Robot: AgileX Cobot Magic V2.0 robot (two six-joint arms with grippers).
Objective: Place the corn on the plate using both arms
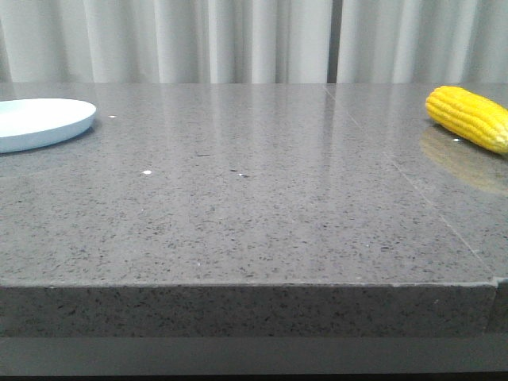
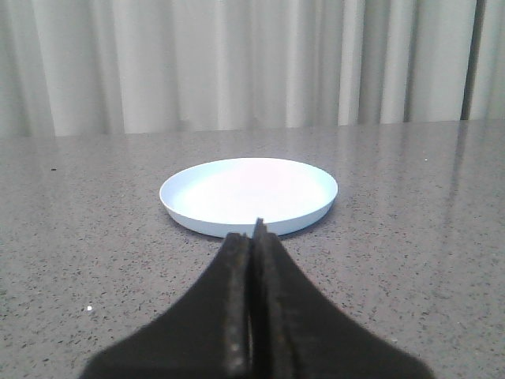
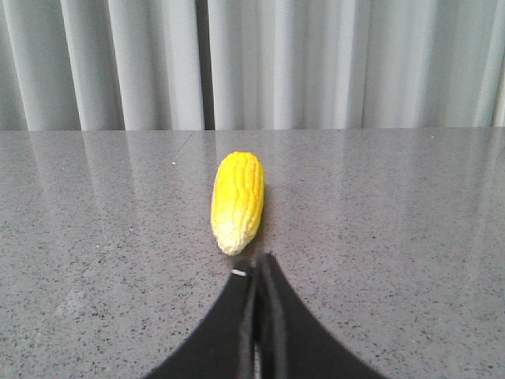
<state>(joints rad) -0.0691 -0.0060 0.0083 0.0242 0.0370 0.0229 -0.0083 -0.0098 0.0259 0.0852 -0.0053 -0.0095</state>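
The bright yellow corn (image 1: pixel 468 117) lies on the grey table at the far right. The pale blue-white plate (image 1: pixel 40 123) sits at the far left, cut by the frame edge. No gripper shows in the front view. In the left wrist view my left gripper (image 2: pixel 254 233) is shut and empty, its tips just short of the plate (image 2: pixel 249 194). In the right wrist view my right gripper (image 3: pixel 256 260) is shut and empty, its tips just short of the corn (image 3: pixel 237 199), whose paler tip points toward it.
The grey speckled stone table (image 1: pixel 254 206) has its front edge near the camera. A seam (image 1: pixel 413 186) runs across its right part. Pale curtains (image 1: pixel 238 40) hang behind the table.
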